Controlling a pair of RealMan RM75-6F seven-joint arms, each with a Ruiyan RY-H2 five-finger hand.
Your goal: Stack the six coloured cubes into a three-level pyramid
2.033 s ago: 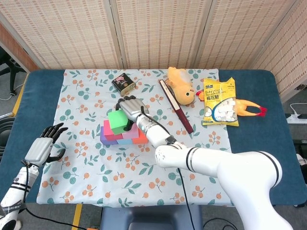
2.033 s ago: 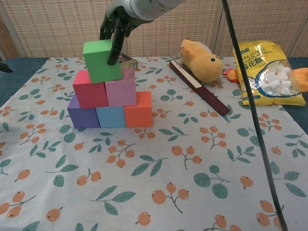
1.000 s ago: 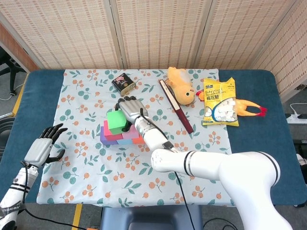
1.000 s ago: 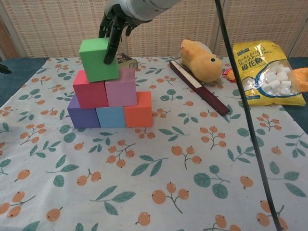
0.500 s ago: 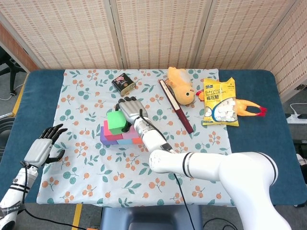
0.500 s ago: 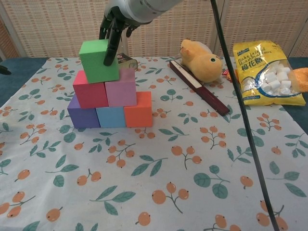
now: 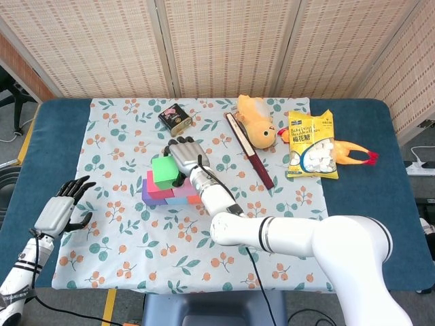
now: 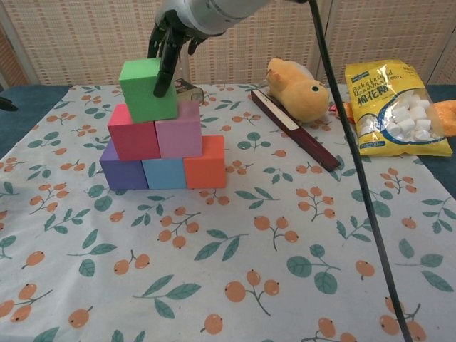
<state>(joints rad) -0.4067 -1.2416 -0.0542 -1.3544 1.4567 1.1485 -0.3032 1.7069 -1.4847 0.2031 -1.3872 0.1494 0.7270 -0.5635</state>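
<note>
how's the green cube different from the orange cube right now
The green cube sits atop the stack, slightly tilted; the orange cube lies flat on the tablecloth in the bottom row. The right hand grips the green cube; nothing touches the orange cube's top. Both look similar in size.

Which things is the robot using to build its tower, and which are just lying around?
For the tower:
green cube, held by the right robot hand
red cube
pink cube
purple cube
blue cube
orange cube

Just lying around:
plush duck
marshmallow bag
dark folded fan
small tin
rubber chicken
</note>
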